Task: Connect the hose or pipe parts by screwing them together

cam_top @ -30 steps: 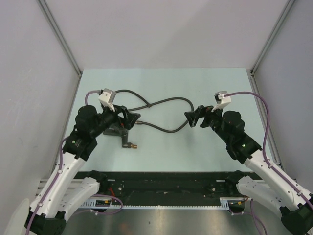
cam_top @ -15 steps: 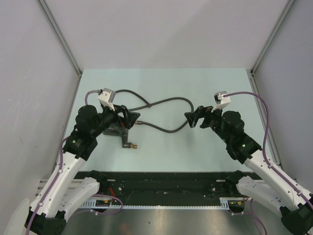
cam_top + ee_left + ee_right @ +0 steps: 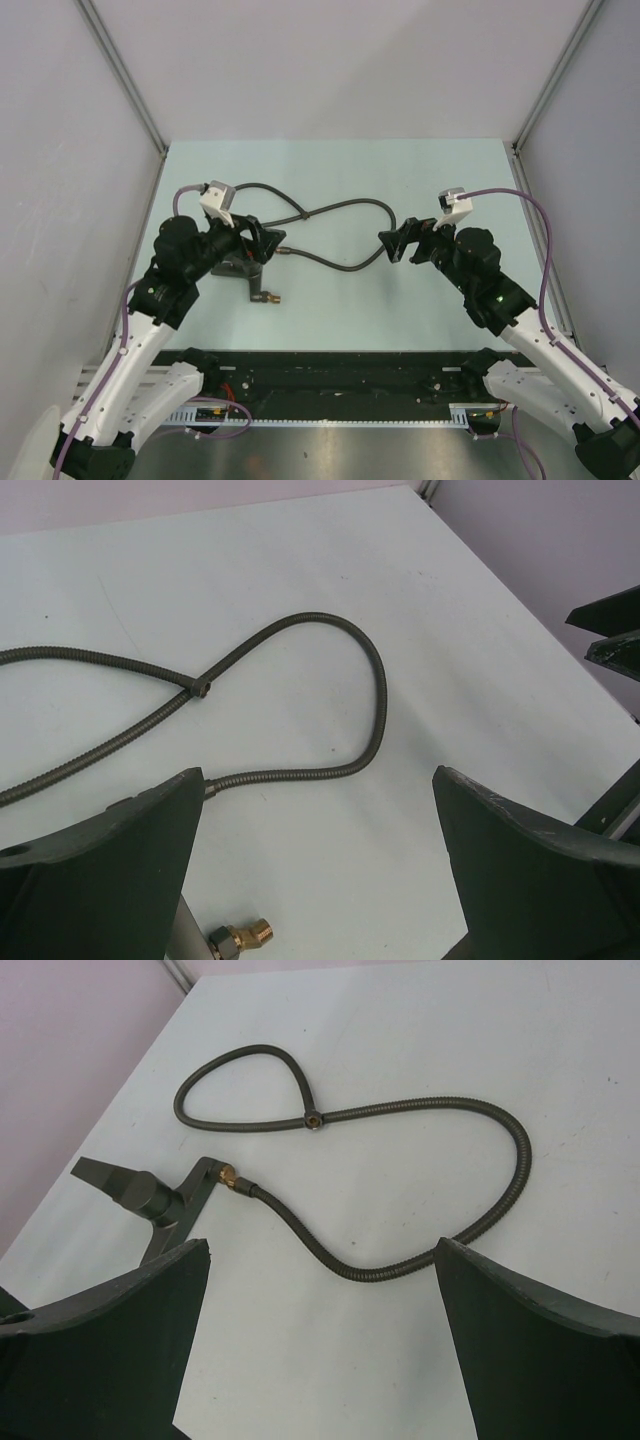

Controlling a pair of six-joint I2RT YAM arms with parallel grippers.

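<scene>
No change over 1 s: left gripper [image 3: 271,242], right gripper [image 3: 387,245] wide open, empty; hose [image 3: 440,1104], left-side fitting [image 3: 150,1198] ungripped, screwing not begun.

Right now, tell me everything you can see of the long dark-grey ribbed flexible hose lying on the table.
The long dark-grey ribbed flexible hose looks like corrugated metal and lies flat on the pale green table, curled into two loose loops. One end meets a brass tip of the dark-grey forked rigid fitting; whether it is screwed in cannot be told. The other, open end rests against the hose's own run, closing the smaller loop. Nothing grips it.
</scene>
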